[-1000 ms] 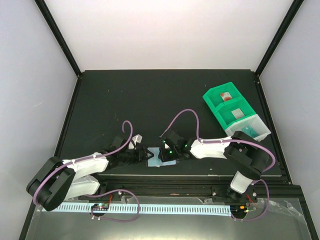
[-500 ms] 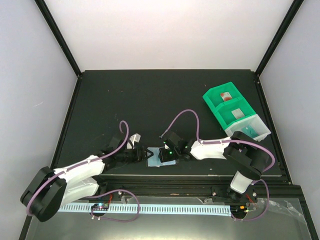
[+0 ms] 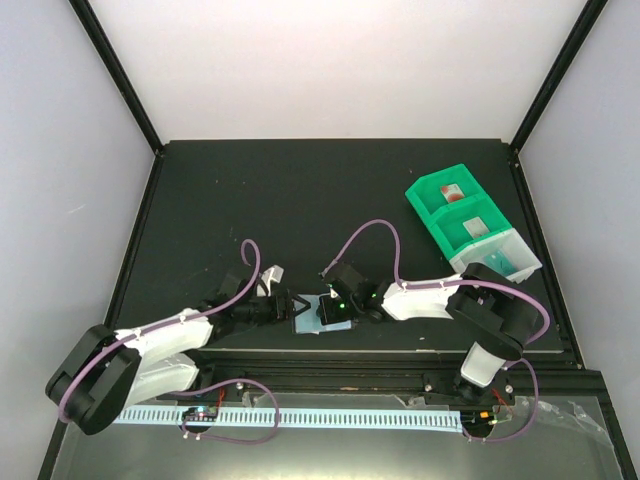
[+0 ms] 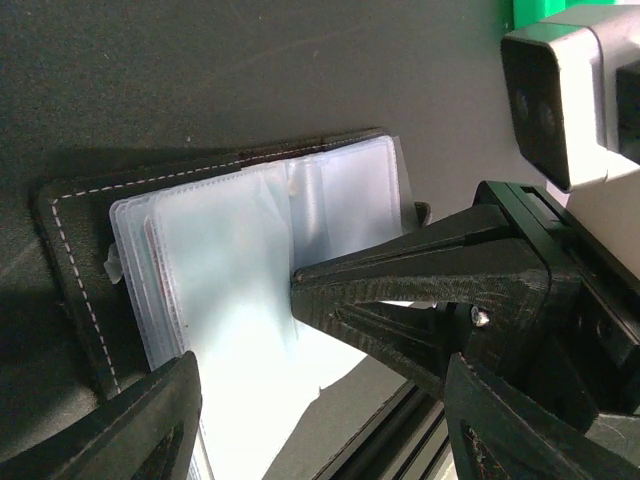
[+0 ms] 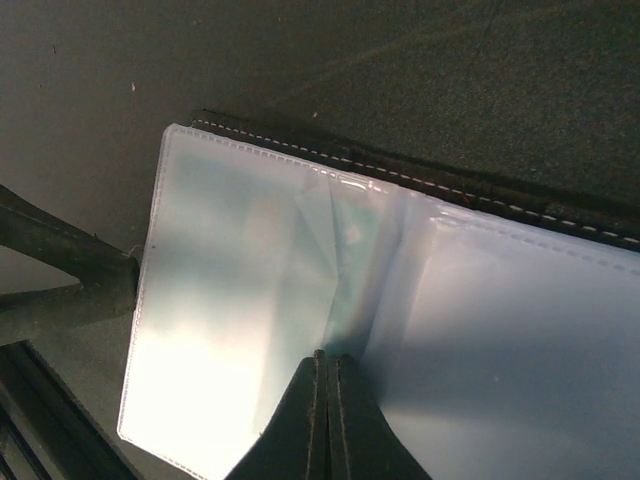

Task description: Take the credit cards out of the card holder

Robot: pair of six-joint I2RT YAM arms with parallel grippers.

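The card holder point(image 3: 316, 322) lies open near the table's front edge, black outside point(image 4: 75, 250) with pale clear sleeves point(image 5: 240, 290) inside. A teal-green tint point(image 5: 348, 262), probably a card, shows inside a sleeve at the fold. No red card shows in the holder. My right gripper point(image 5: 327, 358) is shut, its tips pressed at the fold of the sleeves; it also shows in the left wrist view point(image 4: 300, 280). I cannot tell if a thin leaf is pinched between them. My left gripper point(image 4: 320, 430) is open, its fingers point(image 4: 150, 430) straddling the holder's left end.
A green bin tray point(image 3: 455, 215) stands at the back right with a small reddish thing point(image 3: 452, 190) in its far compartment. A clear tray point(image 3: 505, 258) with something teal adjoins it. The table's front rail point(image 3: 350, 352) runs just below the holder.
My left arm has shifted its elbow slightly, its gripper staying at the holder's left end. My right gripper has closed on the sleeves. The holder has barely moved.
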